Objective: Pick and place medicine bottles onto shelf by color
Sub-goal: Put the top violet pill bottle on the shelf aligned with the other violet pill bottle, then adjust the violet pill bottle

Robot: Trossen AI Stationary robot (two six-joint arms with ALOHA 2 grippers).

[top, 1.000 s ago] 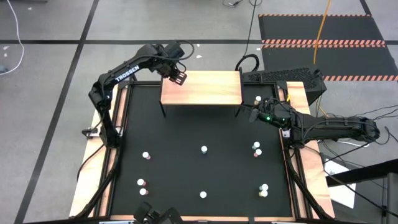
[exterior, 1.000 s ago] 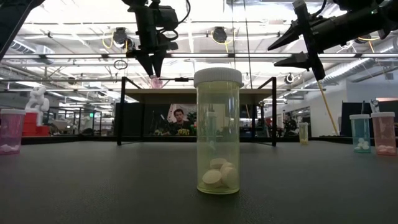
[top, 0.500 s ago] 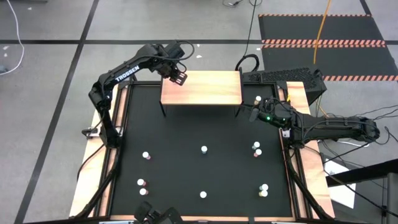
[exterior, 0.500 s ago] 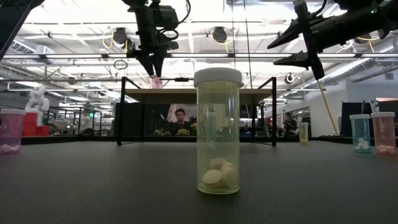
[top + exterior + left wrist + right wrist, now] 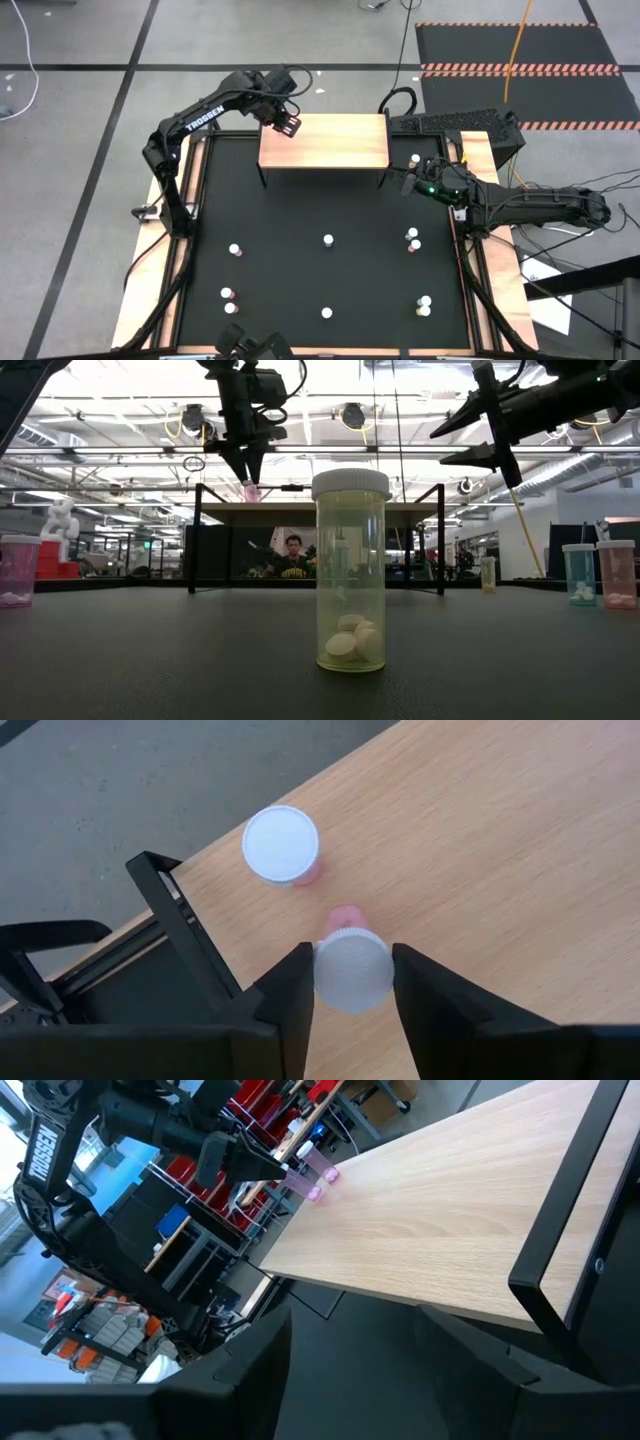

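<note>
The light-wood shelf (image 5: 325, 140) stands on black legs at the table's far middle. My left gripper (image 5: 353, 975) is above its far left corner (image 5: 283, 125), shut on a pink bottle (image 5: 250, 492). A second pink bottle (image 5: 281, 845) stands on its base on the shelf just beside it. My right gripper (image 5: 405, 182) hangs open and empty in the air off the shelf's right end; the low view (image 5: 480, 435) shows it too. Several more bottles stand on the black table, among them a yellow one (image 5: 350, 570) near the front. My left gripper pinches the pink bottle's white cap (image 5: 353, 982) by its sides between the two fingers. The fingers (image 5: 296, 982) come from above, pointing down. The bottle stands upright with its pink body (image 5: 345, 915) below the cap, its base at the shelf top; whether it rests there cannot be told.
Bottles stand scattered on the black table: left (image 5: 235, 250), centre (image 5: 328, 240), right (image 5: 413, 240), near left (image 5: 229, 300), near middle (image 5: 327, 313), near right (image 5: 424, 305), one by the right arm (image 5: 415, 160). Wooden strips (image 5: 500, 270) border the table.
</note>
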